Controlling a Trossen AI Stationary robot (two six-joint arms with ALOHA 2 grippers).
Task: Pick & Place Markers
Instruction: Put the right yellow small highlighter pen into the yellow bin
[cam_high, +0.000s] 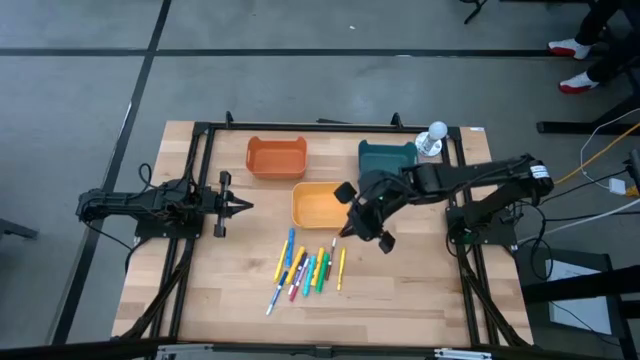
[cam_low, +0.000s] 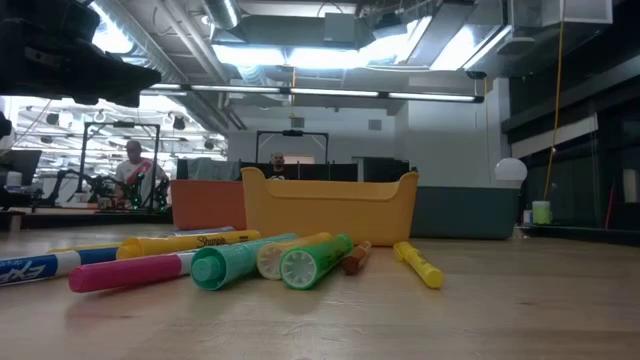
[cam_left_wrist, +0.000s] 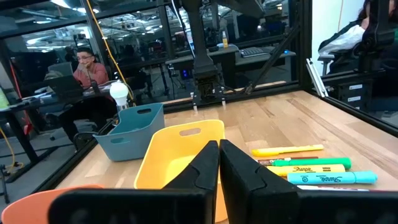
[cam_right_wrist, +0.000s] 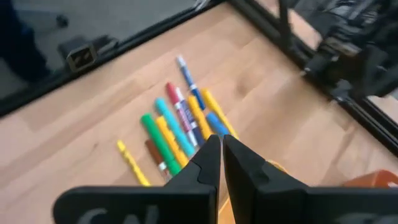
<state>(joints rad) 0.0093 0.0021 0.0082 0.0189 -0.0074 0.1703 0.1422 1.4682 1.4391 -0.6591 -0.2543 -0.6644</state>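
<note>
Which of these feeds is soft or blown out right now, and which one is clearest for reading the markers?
Low view: ceiling lights glare white; nearest markers read sharp. Right wrist view: motion-soft, the markers smeared, the right gripper a dark blur. Left wrist view: crisp on the yellow bin. High view: even light, markers small.

I'm counting about ten markers (cam_high: 305, 268) lying at 6 o'clock, plus three bins: orange (cam_high: 276, 157), yellow (cam_high: 318, 205), teal (cam_high: 386, 155).

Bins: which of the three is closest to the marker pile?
The yellow bin. It sits just behind the markers, in front of the gap between the orange bin and the teal bin, which stand in the row farther back.
</note>
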